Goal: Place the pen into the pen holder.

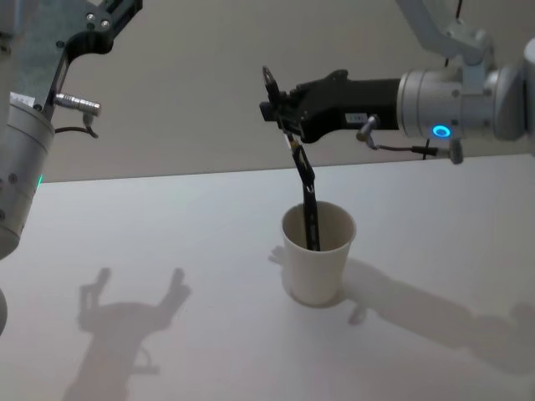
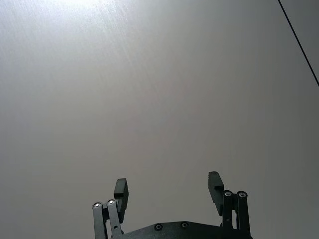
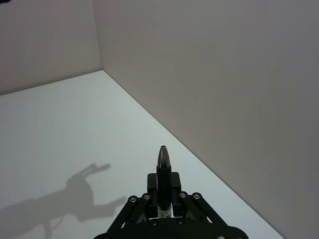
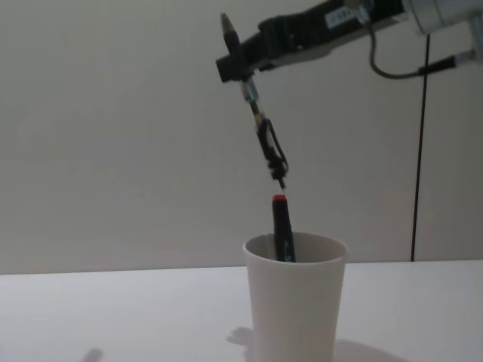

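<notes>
Pen (image 4: 260,128) clamped in right gripper (image 4: 235,62), above pen holder (image 4: 296,302).

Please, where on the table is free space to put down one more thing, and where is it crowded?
The table is bare to the left of the pen holder, under the open left gripper, and also in front of it and to its right. Crowded is only above the cup, where the right gripper holds the pen.

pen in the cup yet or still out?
Out: the right gripper holds its pen tilted, tip above the pen holder. Another pen already stands inside.
</notes>
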Controlling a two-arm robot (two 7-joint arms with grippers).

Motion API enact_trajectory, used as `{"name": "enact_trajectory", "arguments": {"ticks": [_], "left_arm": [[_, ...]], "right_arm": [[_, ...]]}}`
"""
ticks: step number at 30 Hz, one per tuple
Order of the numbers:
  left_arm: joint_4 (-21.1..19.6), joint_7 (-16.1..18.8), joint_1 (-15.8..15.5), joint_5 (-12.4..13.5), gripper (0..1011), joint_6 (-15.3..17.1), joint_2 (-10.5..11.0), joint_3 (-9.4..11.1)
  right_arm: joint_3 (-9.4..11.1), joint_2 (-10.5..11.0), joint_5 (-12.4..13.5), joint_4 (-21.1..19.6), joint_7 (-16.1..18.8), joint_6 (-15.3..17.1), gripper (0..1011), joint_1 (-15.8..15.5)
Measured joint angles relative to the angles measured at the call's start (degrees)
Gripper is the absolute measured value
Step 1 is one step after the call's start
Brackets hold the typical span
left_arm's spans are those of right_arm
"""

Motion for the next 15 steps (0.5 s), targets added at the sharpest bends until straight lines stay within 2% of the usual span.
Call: {"name": "enact_trajectory", "arguments": {"ticks": [9, 15], "left_arm": [[0.0, 0.0, 0.0, 0.0, 1001, 0.0, 0.0, 0.0], [0.0, 0.0, 0.0, 0.0, 1001, 0.0, 0.0, 0.0]], "right_arm": [[0.1, 2.2, 1.5, -1.8, -1.5, 1.0, 143, -2.1], [-0.2, 2.4, 2.1, -1.8, -1.8, 1.1, 143, -2.8]]}}
